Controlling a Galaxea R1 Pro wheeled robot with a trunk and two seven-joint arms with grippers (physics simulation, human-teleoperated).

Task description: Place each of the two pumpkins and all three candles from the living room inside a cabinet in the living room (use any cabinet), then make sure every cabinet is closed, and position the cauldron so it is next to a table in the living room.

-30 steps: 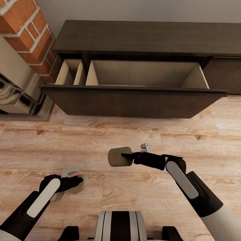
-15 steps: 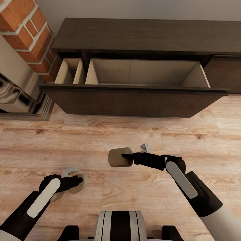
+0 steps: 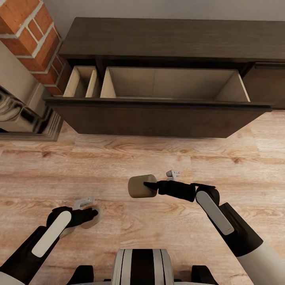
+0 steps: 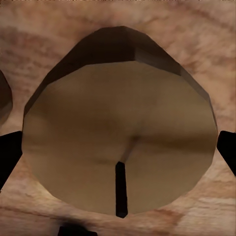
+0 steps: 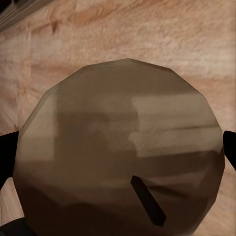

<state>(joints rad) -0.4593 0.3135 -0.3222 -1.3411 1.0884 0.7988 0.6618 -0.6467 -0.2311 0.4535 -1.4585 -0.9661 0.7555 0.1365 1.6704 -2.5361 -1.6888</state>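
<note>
The long dark-brown cabinet (image 3: 166, 37) stands ahead with a wide drawer (image 3: 170, 84) pulled out, its pale tan inside empty. Above the plank floor, my right gripper (image 3: 149, 185) is shut on a tan candle (image 3: 139, 186) held on its side. In the right wrist view that candle (image 5: 118, 142) shows its round end and dark wick. Lower left, my left gripper (image 3: 92, 216) is shut on a second tan candle (image 3: 95, 218), whose wick end also faces the left wrist view (image 4: 120, 132). Dark fingers (image 4: 7, 157) flank it. The pumpkins, cauldron and table are out of view.
A brick fireplace (image 3: 29, 37) with a stepped stone hearth (image 3: 23, 118) stands left of the cabinet. A narrower open drawer compartment (image 3: 81, 82) sits beside the wide one. The drawer front (image 3: 158, 120) juts toward me. Light wood floor (image 3: 118, 158) lies between me and it.
The whole view has shifted a little, with the cabinet and fireplace sliding up the picture as the camera moved. Both arms and their candles keep the same pose.
</note>
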